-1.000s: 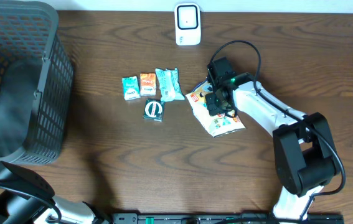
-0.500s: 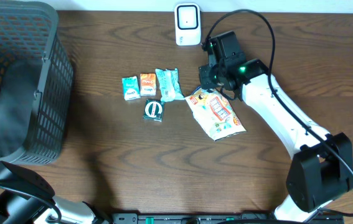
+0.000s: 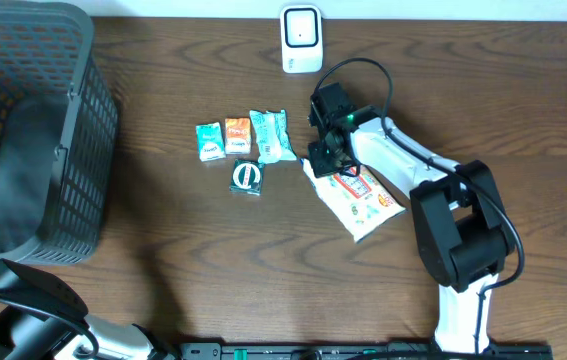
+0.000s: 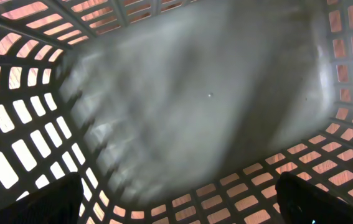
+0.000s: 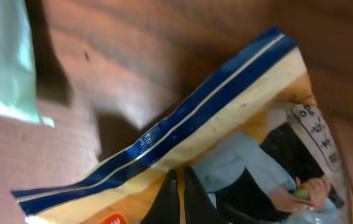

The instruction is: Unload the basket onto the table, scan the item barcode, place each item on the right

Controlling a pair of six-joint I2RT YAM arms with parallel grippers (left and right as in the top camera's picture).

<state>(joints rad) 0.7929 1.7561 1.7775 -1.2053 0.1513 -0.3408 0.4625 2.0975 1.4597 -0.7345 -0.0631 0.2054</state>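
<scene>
Fingers (image 5: pixel 171 200) on the right are shut over the snack bag (image 3: pixel 363 196) edge.

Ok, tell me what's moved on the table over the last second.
The right gripper swung up toward the scanner, then dropped back to the upper-left corner of the snack bag, jaws shut throughout. The bag has slid slightly right and turned; it lies flat, not lifted. The four small packets, the scanner and the basket stayed put.
</scene>
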